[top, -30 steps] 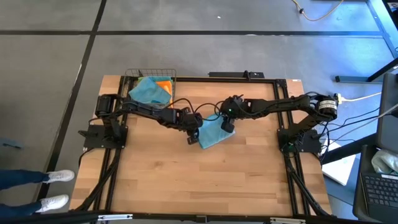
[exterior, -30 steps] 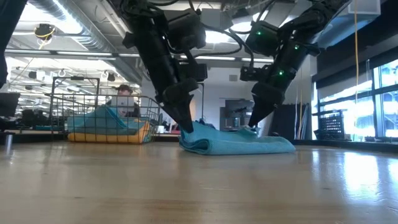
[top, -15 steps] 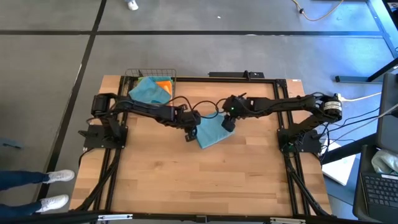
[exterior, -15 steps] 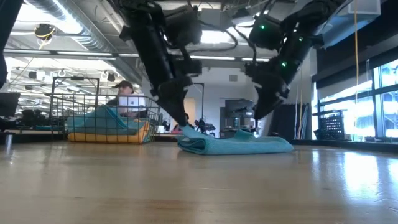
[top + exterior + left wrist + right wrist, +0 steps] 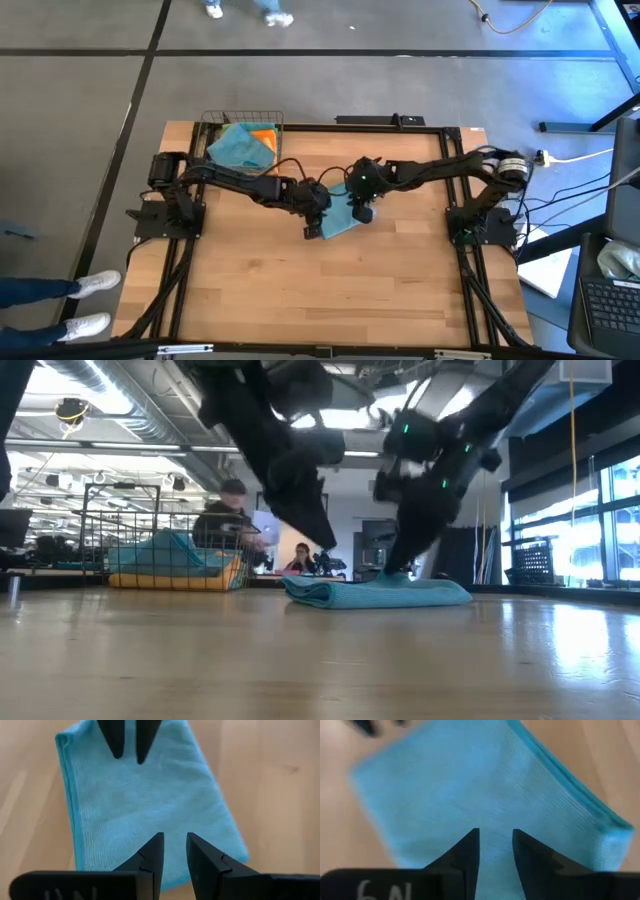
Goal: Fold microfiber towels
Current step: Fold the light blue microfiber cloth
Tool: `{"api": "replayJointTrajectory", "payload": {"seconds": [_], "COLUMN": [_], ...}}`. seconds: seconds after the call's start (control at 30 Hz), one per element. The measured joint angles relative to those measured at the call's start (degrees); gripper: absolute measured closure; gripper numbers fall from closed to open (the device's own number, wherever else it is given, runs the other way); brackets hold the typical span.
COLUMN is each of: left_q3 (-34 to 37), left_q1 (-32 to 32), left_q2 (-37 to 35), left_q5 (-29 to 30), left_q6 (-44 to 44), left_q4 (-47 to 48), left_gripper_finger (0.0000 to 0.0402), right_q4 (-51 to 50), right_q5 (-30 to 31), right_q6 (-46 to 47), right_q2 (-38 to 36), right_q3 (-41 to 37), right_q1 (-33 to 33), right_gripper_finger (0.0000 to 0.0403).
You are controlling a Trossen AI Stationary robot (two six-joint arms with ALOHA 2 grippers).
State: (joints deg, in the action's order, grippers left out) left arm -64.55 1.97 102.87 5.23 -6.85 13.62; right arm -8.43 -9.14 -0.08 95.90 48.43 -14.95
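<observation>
Teal towel (image 5: 340,215), folded into a flat layered packet, lies near the middle of the wooden table (image 5: 330,290), and both grippers hang over it. The left gripper (image 5: 173,851) is above one end of the cloth with its two dark fingers parted by a narrow gap; nothing sits between them, and teal fabric shows through the slot. The right gripper (image 5: 495,847) is above the opposite end, its fingers likewise a little apart and empty, pointing down at the stacked folded edge. In the left wrist view the other arm's fingertips show at the far side of the towel (they, too, stand slightly apart).

From table height, the right arm descends towards the towel (image 5: 378,593) while the left rises; whether either fingertip actually touches the fabric cannot be told, as the arms are blurred. A wire basket (image 5: 243,128) at the table's back left edge holds more towels (image 5: 240,146), teal on top with an orange one (image 5: 263,135) beside them.
</observation>
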Motion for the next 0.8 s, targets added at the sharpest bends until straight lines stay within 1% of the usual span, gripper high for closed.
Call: {"api": "replayJointTrajectory", "payload": {"seconds": [0.13,0.2,0.37,0.43,0.5,0.53,0.6,0.67,0.8], "left_q3": [0.00,0.00,-0.02,-0.02,-0.02,-0.02,-0.02,-0.02,-0.02], "left_q1": [0.67,0.70,-0.03,-0.33,-0.57,-0.61,-0.67,-0.65,-0.65], "left_q2": [1.81,1.85,1.99,1.99,1.99,1.99,1.99,1.99,1.99], "left_q5": [-1.19,-1.92,-2.05,-1.99,-1.99,-1.99,-2.27,-2.56,-3.35], "left_q6": [-2.36,-3.54,-4.59,-4.63,-4.61,-4.61,-4.61,-4.61,-4.61], "left_q4": [2.38,4.21,4.78,4.79,4.85,4.98,5.29,5.34,6.34], "left_gripper_finger": [0.0327,0.0327,0.0327,0.0327,0.0327,0.0327,0.0327,0.0327,0.0327], "right_q4": [-2.86,-2.21,0.96,2.28,2.20,2.18,2.73,2.62,1.56], "right_q5": [0.69,0.64,1.49,3.67,6.86,7.34,6.51,3.70,3.51], "right_q6": [2.46,4.10,2.78,2.68,1.02,-0.04,-0.22,-0.20,-0.04], "right_q2": [2.82,2.53,0.11,-1.00,-0.98,-0.53,0.77,2.18,3.50], "right_q3": [0.40,1.18,1.34,1.43,1.20,0.83,0.26,-0.17,-0.17], "right_q1": [-2.44,-2.99,-3.45,-3.44,-3.78,-4.18,-5.50,-6.64,-7.53], "right_gripper_finger": [0.0283,0.0282,0.0282,0.0282,0.0282,0.0282,0.0282,0.0282,0.0282]}}
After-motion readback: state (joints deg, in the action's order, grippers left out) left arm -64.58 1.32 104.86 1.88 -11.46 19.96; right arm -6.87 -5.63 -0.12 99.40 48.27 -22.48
